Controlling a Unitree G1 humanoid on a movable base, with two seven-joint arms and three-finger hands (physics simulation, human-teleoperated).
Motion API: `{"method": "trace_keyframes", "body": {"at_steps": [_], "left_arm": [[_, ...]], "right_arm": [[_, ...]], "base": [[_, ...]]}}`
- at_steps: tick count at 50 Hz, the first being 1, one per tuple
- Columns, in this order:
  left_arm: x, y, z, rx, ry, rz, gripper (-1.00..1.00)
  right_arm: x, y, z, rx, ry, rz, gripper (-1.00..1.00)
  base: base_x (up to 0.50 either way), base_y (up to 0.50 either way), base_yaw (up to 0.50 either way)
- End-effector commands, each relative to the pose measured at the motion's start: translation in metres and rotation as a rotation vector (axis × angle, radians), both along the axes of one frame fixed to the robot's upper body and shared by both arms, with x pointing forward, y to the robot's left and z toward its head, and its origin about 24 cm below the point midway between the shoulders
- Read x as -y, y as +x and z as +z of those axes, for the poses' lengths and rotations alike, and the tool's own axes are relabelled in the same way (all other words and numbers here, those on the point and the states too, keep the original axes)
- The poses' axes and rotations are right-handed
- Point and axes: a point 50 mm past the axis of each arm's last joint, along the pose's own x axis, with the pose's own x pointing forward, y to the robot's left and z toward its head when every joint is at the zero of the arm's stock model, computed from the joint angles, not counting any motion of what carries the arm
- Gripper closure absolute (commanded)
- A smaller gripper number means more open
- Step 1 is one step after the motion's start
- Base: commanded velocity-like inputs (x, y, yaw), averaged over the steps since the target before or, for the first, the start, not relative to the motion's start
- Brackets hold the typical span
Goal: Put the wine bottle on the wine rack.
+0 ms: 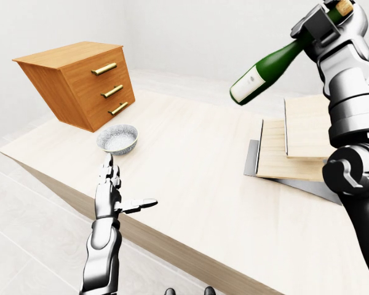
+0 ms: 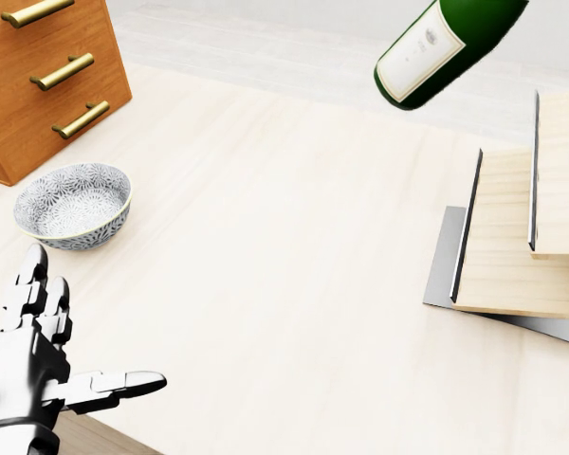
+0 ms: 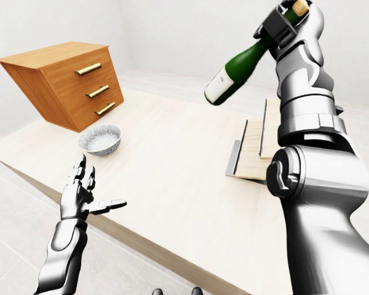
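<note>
A green wine bottle with a white label and a cork hangs tilted, base down to the left, high at the upper right of the left-eye view. My right hand is shut round its neck. The wine rack, stepped pale wooden shelves on a grey base, lies on the table below and right of the bottle. In the head view only the bottle's lower body shows at the top edge, left of the rack. My left hand stands open over the table's near edge, holding nothing.
A patterned grey bowl sits on the pale wooden table near a tilted wooden drawer chest with three brass handles. The table's near edge runs past my left hand, with floor beyond it.
</note>
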Motion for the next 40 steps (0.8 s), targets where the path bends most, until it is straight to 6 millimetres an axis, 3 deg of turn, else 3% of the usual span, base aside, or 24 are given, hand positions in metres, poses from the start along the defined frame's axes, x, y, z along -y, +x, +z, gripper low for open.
{"method": "trace_keyframes", "body": {"at_steps": [1,40], "left_arm": [[0.000,0.001,-0.002,0.001,0.000,0.000,-1.00],[0.002,0.007,-0.005,0.004,0.006,-0.010,-1.00]], "right_arm": [[0.023,-0.012,0.016,0.051,0.075,-0.060,1.00],[0.086,-0.043,0.022,0.105,0.197,-0.216,1.00]], "base": [[0.00,0.00,0.00],[0.00,0.00,0.00]]}}
